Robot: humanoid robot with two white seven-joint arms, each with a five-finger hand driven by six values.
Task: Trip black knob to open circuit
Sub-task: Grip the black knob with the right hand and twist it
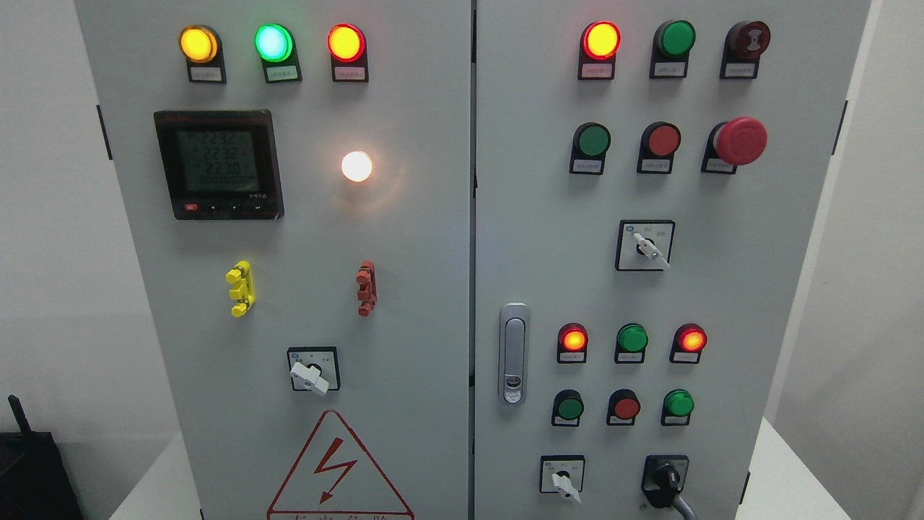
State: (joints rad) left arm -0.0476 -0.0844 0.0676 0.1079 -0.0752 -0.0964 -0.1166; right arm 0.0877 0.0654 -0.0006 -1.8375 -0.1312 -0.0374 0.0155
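— Knob first: where did the black rotary knob [665, 482] sit?

— Low on the right door of the grey metal switch cabinet [404, 289], in the bottom row, on a black square plate beside a small white-handled selector switch [564, 482]. A grey cable ran off from under it toward the lower edge.

— And either hand?

— Neither hand showed in the head view, so I could not tell whether they were wide, narrow or holding anything.

— What else was on that door?

— A large red mushroom-shaped push button [740, 140] near the top right, a silver door handle [513, 352] by the centre seam, and rows of round red and green lamps, some lit.

— The left door?

— A black digital meter [217, 164], a glowing white round lamp [356, 166], and a red triangular warning sign with a lightning bolt [337, 469] at the bottom.
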